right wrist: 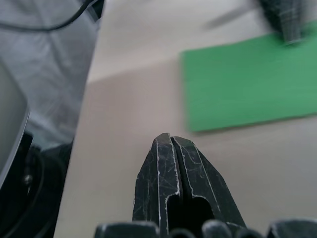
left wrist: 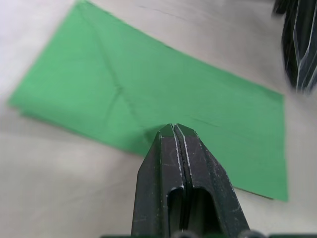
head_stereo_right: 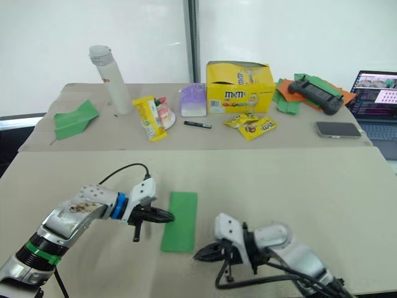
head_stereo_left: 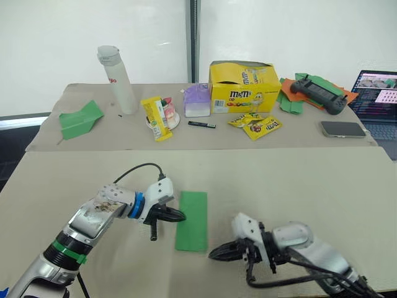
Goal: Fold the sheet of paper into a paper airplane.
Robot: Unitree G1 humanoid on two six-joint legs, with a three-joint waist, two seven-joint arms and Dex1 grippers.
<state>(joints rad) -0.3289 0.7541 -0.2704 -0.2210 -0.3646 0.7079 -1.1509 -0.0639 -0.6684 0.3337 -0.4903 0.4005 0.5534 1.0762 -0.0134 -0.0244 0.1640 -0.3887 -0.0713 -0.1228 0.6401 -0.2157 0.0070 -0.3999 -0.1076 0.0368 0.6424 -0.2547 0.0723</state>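
Note:
The sheet of paper [head_stereo_left: 192, 220] is bright green, folded into a long narrow rectangle, and lies flat on the near table; the left wrist view shows faint diagonal creases on the sheet of paper [left wrist: 148, 99]. My left gripper [head_stereo_left: 180, 216] is shut, its tip touching the paper's left long edge. My right gripper [head_stereo_left: 214, 253] is shut and is moving just over the table just off the paper's near right corner, not touching it. In the right wrist view the paper [right wrist: 247, 84] lies ahead of the shut fingers.
On the far table stand a white bottle [head_stereo_left: 118, 79], a yellow candy box [head_stereo_left: 243, 87], snack packets [head_stereo_left: 255, 125], a purple carton [head_stereo_left: 198, 100], a green paper dart [head_stereo_left: 79, 120], crumpled papers with a black gamepad [head_stereo_left: 319, 92], a phone [head_stereo_left: 342, 129] and a laptop [head_stereo_left: 378, 96].

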